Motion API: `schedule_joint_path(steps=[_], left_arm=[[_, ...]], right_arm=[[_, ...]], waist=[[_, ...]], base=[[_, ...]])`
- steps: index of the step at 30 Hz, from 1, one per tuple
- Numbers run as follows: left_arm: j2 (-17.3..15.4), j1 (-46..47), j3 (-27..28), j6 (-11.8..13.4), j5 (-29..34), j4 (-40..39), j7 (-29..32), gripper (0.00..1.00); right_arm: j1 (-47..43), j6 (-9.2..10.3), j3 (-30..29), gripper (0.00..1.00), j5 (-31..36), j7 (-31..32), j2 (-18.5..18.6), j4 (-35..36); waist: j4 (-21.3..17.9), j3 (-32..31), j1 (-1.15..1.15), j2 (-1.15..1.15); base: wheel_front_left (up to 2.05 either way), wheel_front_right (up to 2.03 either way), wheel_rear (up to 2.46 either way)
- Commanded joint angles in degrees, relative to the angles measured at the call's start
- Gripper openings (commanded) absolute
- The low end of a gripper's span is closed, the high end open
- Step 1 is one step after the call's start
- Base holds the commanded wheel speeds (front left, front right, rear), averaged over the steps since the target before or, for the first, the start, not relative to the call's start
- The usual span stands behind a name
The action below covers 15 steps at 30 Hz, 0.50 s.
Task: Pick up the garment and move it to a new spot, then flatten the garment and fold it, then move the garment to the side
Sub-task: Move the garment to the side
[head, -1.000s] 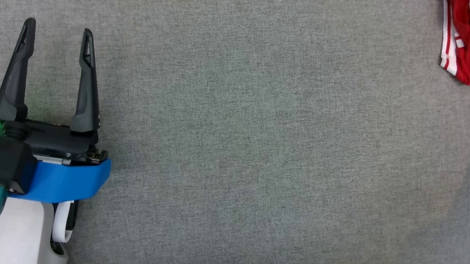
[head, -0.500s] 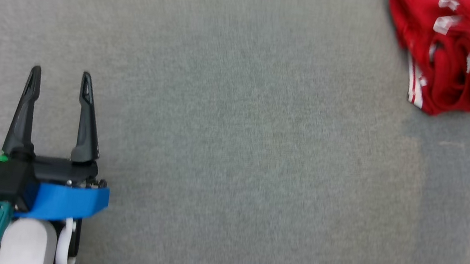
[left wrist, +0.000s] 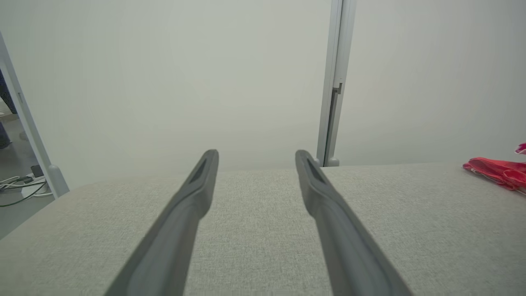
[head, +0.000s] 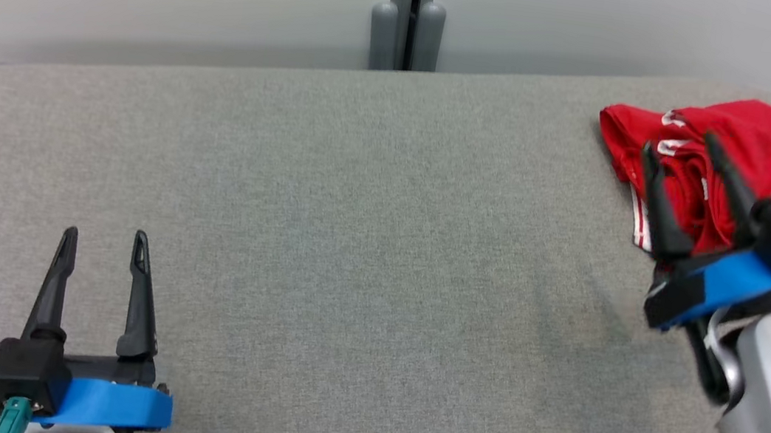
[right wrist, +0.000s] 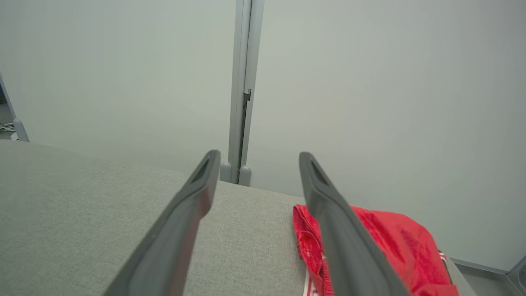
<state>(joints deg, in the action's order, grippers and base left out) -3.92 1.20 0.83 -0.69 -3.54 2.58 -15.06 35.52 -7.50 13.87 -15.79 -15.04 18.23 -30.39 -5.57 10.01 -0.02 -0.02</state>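
A: Where does the garment (head: 707, 151) sit?

B: At the far right corner of the worktop (head: 369, 229), close to both edges. A red bundle with white trim, bunched and layered, not spread flat. Nothing else lies on the grey cover.

A: Right gripper (head: 680, 143)?

B: Fingers spread wide, poised at the near side of the bundle and pointing at the far edge. In the right wrist view one finger crosses in front of the red cloth and the other is over bare cover. No cloth is pinched between them. I cannot tell whether a fingertip grazes the fabric.

A: Left gripper (head: 105, 233)?

B: Near left corner, well apart from the garment. Fingers apart, nothing in them, high over bare cover.

A: How far along?

B: Hard to call. The cloth is off to one side and compact, with stacked layers showing at its near end, so it may be the folded piece already set aside. If so, little is left beyond drawing the arms clear. But the bundle is lumpy, not a tidy flat fold. If that does not pass, the whole run is left: lift, carry toward the middle, flatten, fold, move aside.

A: Any hazard?

B: It lies close to the corner, so a nudge could tip it over the edge.
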Motion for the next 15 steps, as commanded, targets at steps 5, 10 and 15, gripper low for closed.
schedule_joint_path(steps=[5, 10, 15], left_arm=[[0.4, -2.4, 0.6, -0.5, -0.2, 1.6, -0.1, 1.00], [0.7, -3.8, 1.0, -0.7, -0.2, 2.6, -0.1, 1.00], [0.8, -5.0, 1.3, -1.0, 0.0, 3.2, -0.1, 1.00]], right_arm=[[-10.0, 0.01, -0.9, 1.00, -0.9, -0.2, -2.7, 4.3], [-17.5, 0.00, -2.4, 1.00, -0.8, -0.2, -5.0, 7.9], [-23.9, 0.00, -5.1, 1.00, -0.1, -0.2, -6.8, 11.1]], waist=[[0.6, -3.3, 0.02, 0.02], [1.1, -5.4, 0.02, 0.02], [1.5, -7.1, 0.02, 0.02]], base=[[0.00, 0.00, 0.00], [0.00, 0.00, 0.00], [0.00, 0.00, 0.00]])
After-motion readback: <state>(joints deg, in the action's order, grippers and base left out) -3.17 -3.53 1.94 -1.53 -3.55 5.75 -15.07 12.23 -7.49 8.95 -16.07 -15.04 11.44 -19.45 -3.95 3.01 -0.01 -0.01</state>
